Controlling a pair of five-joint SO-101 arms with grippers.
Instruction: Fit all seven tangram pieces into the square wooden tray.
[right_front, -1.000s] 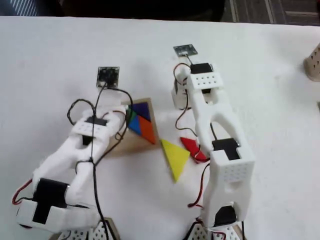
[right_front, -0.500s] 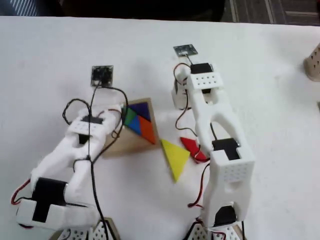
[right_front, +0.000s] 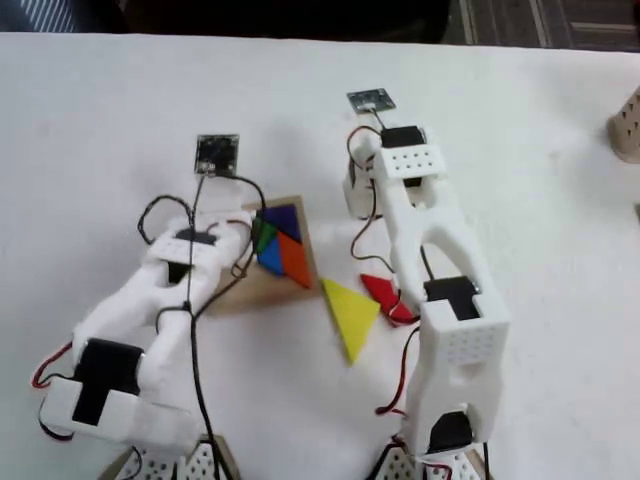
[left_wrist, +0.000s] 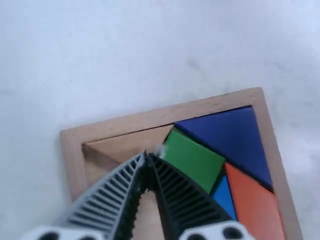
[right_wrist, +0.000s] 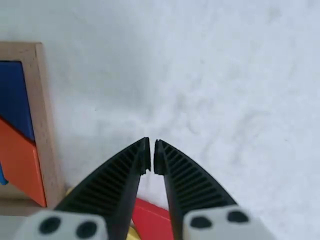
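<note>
Robotics lab bench: two white printed-plastic robot arms (right_front: 440, 270) and small bare circuit boards (right_front: 217, 153) on a plain white tabletop (right_front: 110, 100).

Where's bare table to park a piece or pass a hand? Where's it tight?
Free: the table beyond both arms, and the strip between the right arm and the perforated wooden object. Tight: the gap between tray and right arm, taken by the yellow triangle and red piece. The tray's bare corner lies under the left pincer.

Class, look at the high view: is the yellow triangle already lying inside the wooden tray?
No, the yellow triangle lies on the white table outside the wooden tray, beside the red piece.
</note>
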